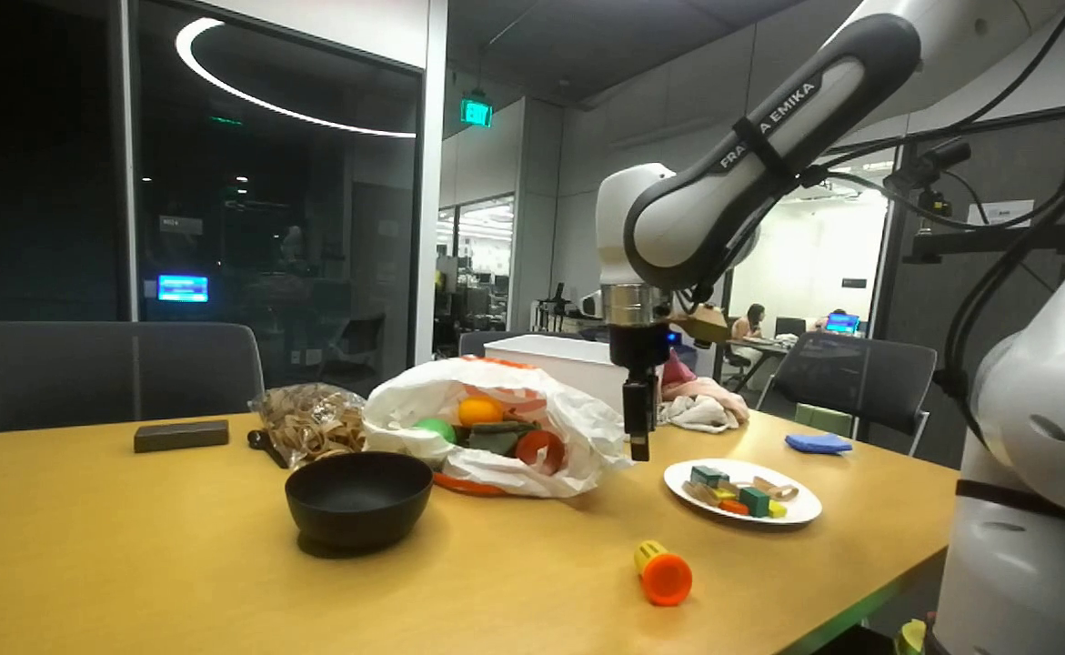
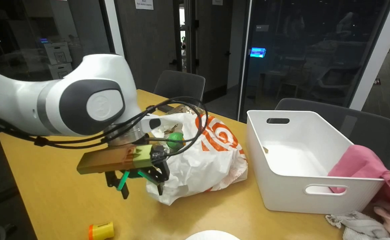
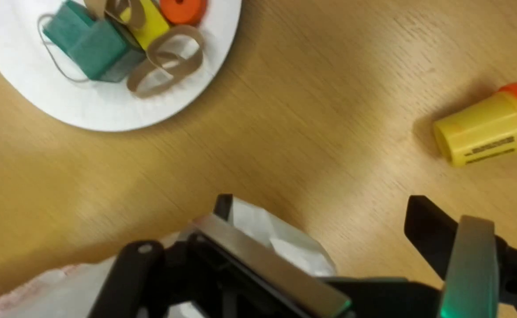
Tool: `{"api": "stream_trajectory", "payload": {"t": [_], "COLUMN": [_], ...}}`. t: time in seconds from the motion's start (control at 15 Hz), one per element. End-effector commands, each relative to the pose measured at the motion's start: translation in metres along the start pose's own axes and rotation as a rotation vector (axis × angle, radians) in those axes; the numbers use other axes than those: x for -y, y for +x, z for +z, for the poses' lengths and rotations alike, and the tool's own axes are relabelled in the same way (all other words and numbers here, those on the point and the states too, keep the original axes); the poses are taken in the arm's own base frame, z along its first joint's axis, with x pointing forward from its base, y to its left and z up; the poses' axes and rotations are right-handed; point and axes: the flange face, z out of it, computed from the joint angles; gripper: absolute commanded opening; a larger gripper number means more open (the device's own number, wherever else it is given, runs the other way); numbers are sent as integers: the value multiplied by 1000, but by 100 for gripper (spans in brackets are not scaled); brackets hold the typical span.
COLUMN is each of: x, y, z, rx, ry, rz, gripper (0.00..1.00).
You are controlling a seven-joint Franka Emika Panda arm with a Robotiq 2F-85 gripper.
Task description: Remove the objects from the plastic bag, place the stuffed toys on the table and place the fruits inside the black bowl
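Because the table [image 1: 159, 564] is worked from just off 1 edge, where the arm [image 1: 705, 218] has its base, things seem set within reach. In both exterior views the box [image 2: 288, 193] stands by the far edge, probably to be out of the way. Near that edge lies the bag [image 1: 587, 428], white and crumpled; in an exterior view its mouth gapes toward the near edge, I think for access. Just beside it the gripper [image 2: 143, 191] hangs over the table, jaws spread and nothing between them, ready, I judge, for a reach inside. In an exterior view the plate [image 1: 750, 468] sits toward the right-hand corner, no part of the job, it seems. Just beside the bag, on the near-edge side, stands the black bowl [image 1: 364, 528], which should keep each carry short; no fruit shows in it. The pot [image 3: 488, 126] lies on its side toward the robot's edge, likely a bystander.

Inside the bag lie a dull, dark green lump [image 1: 496, 438], too hidden to call toy or fruit, then 3 round, smooth pieces: an orange [image 1: 480, 411], a red fruit [image 1: 541, 450], and a green ball [image 1: 437, 428] partly tucked behind a white fold.
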Motion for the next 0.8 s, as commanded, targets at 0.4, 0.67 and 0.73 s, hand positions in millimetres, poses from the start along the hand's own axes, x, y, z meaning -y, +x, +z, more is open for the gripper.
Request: {"api": "stream_trajectory", "payload": {"t": [0.4,0.67,0.73], "x": [79,84,83], "y": [81,127,138], "z": [-60,-62,-60], "rx": [-123,-115,-111], "ry": [-38,-63,-64], "rz": [-168,-87,-41], "gripper": [100,100,100]}}
